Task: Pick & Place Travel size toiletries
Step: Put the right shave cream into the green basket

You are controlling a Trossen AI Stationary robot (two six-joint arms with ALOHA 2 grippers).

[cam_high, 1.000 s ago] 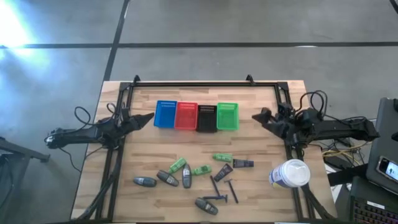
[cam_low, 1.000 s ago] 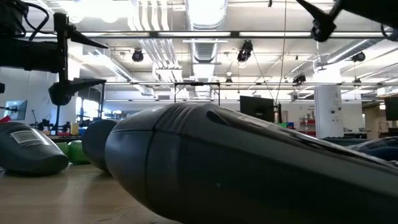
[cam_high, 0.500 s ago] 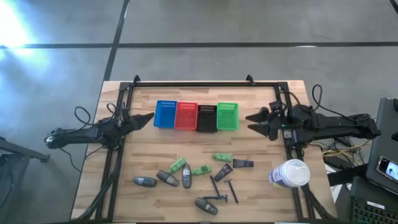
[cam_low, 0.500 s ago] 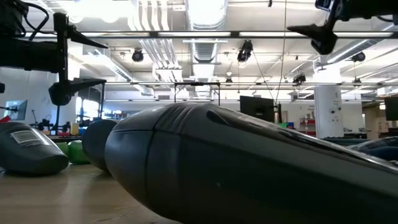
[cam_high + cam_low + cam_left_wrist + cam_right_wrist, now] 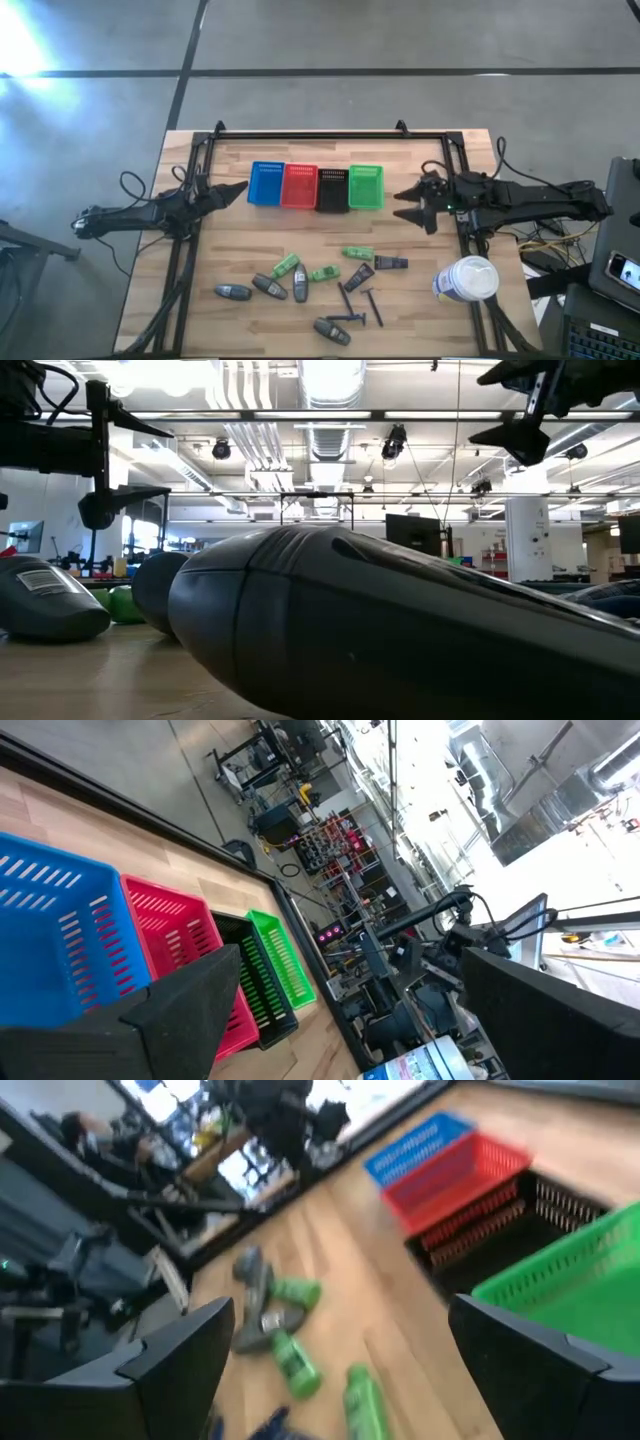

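Observation:
The toiletries lie loose on the table's near half: grey oval bottles (image 5: 268,286), green tubes (image 5: 286,265), black tubes (image 5: 390,263) and thin dark razors (image 5: 345,298). In the right wrist view I see grey bottles (image 5: 255,1295) and green tubes (image 5: 295,1365). One grey bottle (image 5: 350,630) fills the low view. My left gripper (image 5: 243,187) (image 5: 352,960) hovers open, left of the blue basket (image 5: 266,184). My right gripper (image 5: 400,203) (image 5: 342,1308) hovers open, right of the green basket (image 5: 366,187), above the table.
Blue, red (image 5: 299,186), black (image 5: 331,188) and green baskets stand in a row at the table's middle, toward the far side. A large white tub (image 5: 466,280) stands near the right edge. A dark frame rail (image 5: 320,136) runs along the far edge.
My right arm has shifted only slightly toward the table's left. Its gripper has turned about its wrist, dipped a little and come closer to the green basket. The left arm and the toiletries have kept still.

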